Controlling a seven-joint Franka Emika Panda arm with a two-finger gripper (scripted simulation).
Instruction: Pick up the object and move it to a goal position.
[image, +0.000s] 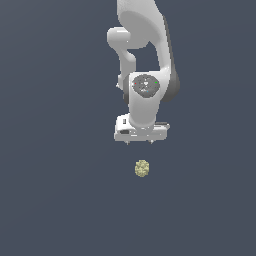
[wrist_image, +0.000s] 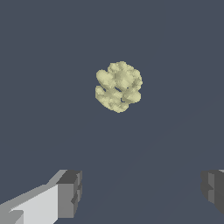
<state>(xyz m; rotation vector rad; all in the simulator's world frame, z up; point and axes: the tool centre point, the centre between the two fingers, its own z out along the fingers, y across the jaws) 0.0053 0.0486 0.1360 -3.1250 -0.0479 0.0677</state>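
Observation:
The object is a small pale yellow-olive bumpy lump lying on the dark grey floor, just below the white arm in the exterior view. In the wrist view the object shows its mottled, lobed surface. My gripper hangs above it, apart from it, with the fingers spread wide and nothing between them. The wrist view shows the gripper open, one grey fingertip at one side and the other fingertip at the opposite edge; the lump lies beyond them, not between them.
The white arm comes down from the top of the exterior view. The flat dark grey floor surrounds the lump on all sides, with no other objects in view.

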